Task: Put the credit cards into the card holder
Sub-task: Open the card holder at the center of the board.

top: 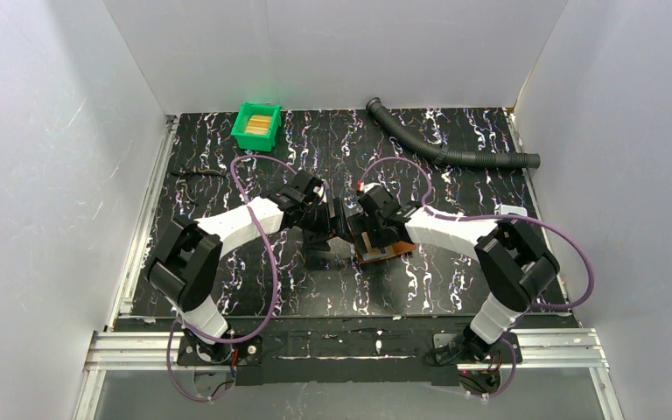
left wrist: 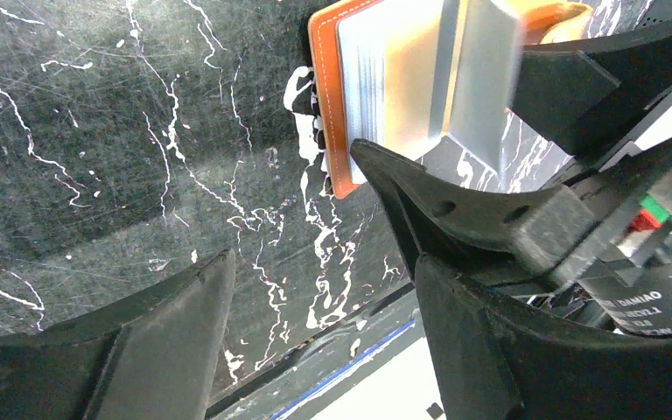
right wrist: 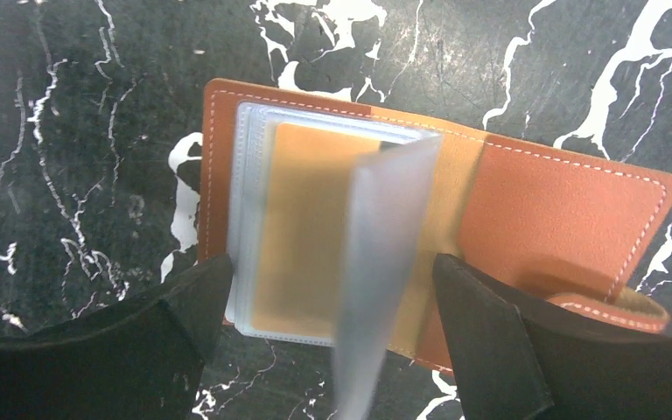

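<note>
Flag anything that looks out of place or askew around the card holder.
One clear sleeve of the open card holder stands up, blurred, instead of lying flat on the stack, and partly hides a tan card. It rises between the open jaws of the right gripper, touching neither. Nothing else looks odd.

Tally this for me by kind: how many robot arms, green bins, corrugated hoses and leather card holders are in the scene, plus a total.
White-and-black robot arms: 2
Green plastic bin: 1
Black corrugated hose: 1
Open brown leather card holder: 1
Total: 5
</note>
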You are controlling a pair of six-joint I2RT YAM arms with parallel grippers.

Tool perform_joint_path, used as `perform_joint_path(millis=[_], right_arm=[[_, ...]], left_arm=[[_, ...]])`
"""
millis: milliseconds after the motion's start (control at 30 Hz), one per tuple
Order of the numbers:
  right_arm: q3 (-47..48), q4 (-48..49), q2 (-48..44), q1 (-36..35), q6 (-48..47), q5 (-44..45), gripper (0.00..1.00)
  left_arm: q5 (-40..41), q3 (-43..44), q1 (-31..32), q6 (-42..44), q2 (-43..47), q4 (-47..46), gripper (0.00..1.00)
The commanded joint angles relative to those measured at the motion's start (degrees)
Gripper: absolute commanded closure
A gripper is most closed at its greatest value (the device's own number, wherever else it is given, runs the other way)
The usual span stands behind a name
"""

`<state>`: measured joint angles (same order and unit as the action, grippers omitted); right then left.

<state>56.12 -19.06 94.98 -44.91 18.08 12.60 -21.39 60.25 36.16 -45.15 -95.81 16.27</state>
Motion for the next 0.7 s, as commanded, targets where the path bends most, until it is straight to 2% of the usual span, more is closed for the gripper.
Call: perform_joint_path(millis=[0, 133, 200, 300, 400, 667], right_arm=[[1.7, -0.6, 2.1, -0.9, 0.7, 5.9, 0.07], [1.0, 0.5, 2.7, -1.1, 0.5, 4.3, 0.09], [0.0, 1.5, 2.3, -1.0, 0.7, 3.7, 0.14], [-2.5, 4.2, -0.3, 0.9, 1.4, 0.7, 0.39], [-5.9, 7.3, -3.5, 4.4, 1.8, -5.0, 0.58], [-14.7, 17.4, -9.6, 15.8, 2.8, -26.9, 0.67]], left_arm=[[0.8, -0.8, 0.0, -0.1, 0.3, 0.1, 0.26], [0.7, -0.9, 0.0, -0.3, 0.2, -0.1, 0.26], [0.6, -0.8, 0.0, -0.4, 0.2, -0.2, 0.26], [0.1, -0.7, 0.0, -0.5, 0.1, -0.4, 0.26], [-1.4, -0.7, 0.0, -1.0, -0.7, -1.5, 0.27], [-4.5, -0.1, 0.4, -2.6, -3.2, -4.3, 0.29]])
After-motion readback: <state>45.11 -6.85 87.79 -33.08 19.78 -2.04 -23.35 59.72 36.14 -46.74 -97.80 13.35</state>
